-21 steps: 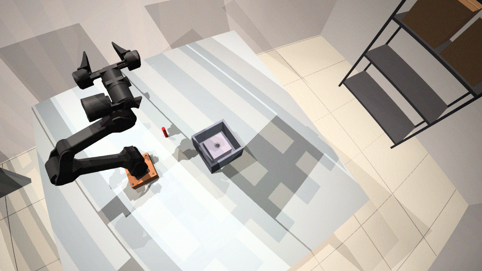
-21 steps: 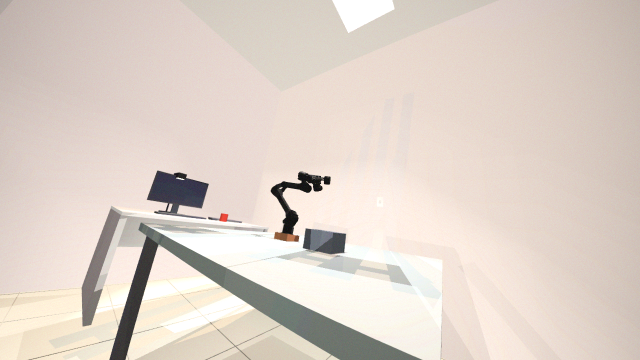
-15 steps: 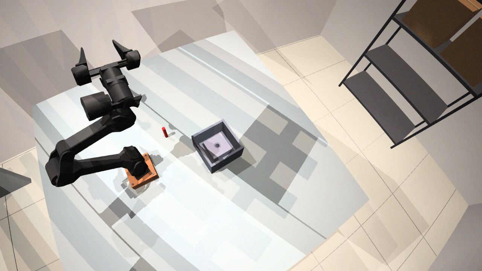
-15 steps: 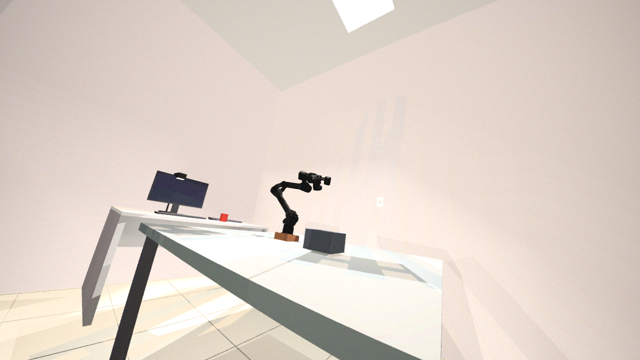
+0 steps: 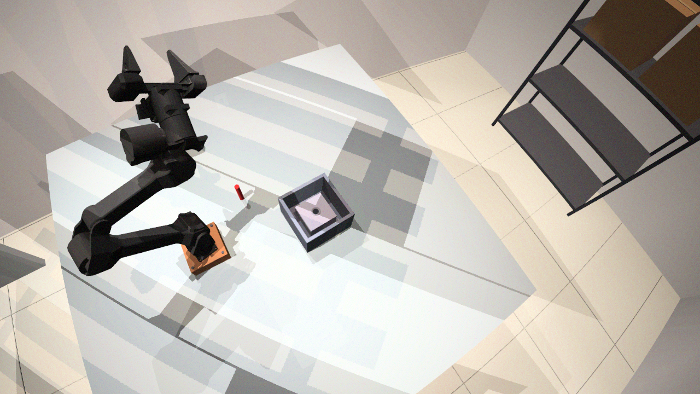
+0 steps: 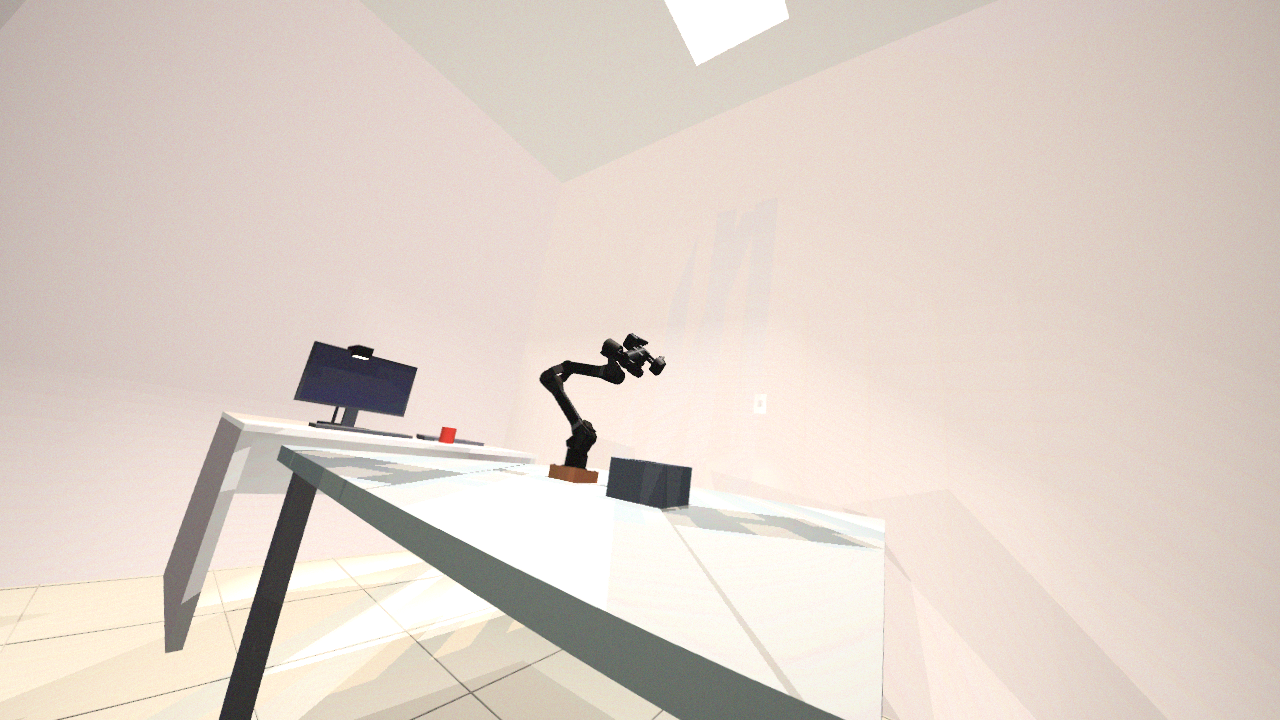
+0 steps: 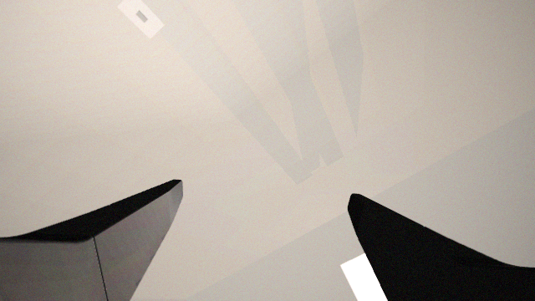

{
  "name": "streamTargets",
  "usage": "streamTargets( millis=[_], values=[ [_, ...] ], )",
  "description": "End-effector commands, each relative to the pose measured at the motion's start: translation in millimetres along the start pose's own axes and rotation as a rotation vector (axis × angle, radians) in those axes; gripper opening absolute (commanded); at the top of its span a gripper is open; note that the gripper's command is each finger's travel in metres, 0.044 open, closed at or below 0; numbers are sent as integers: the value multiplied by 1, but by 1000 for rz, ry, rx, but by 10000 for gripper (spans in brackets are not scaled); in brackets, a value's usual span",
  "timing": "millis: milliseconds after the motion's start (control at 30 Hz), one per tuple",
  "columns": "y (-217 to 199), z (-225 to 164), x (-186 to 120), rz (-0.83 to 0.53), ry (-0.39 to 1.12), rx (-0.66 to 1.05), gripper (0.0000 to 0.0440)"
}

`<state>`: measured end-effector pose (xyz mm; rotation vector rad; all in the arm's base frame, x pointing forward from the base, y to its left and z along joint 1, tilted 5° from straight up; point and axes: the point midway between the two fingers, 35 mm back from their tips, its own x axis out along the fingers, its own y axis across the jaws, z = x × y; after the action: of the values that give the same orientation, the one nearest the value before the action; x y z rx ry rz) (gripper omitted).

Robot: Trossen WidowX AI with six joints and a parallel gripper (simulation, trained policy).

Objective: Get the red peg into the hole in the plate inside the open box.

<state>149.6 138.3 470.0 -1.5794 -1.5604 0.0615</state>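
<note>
So, the black parallel-jaw gripper (image 5: 147,48) (image 6: 649,352) (image 7: 267,194) has its fingers spread wide apart with nothing between them, and it's up in the air, well away from the peg. Wrist view is basically fingertips against a pale wall, plus a white wall plate (image 6: 759,402) (image 7: 150,27) near the top.

The small red cylindrical peg (image 5: 238,192) is on the pale table (image 5: 293,313) (image 6: 787,582), outside the box, and looks upright from the top view. The open dark grey square box (image 5: 330,234) (image 6: 648,481) sits near it, apart from it. Inside is a pale pinkish square plate (image 5: 305,219) with a round hole, no peg in it. The arm's on an orange base block (image 5: 222,247) (image 6: 572,474), near the box but not touching.
</note>
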Motion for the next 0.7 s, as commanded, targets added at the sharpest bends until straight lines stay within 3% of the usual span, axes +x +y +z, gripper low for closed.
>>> streamTargets(
  millis=[0, 667],
  values=[
    [3, -7, 3, 2, 42, 111, 440],
    [49, -30, 13, 54, 280, 759, 440]
  ],
)
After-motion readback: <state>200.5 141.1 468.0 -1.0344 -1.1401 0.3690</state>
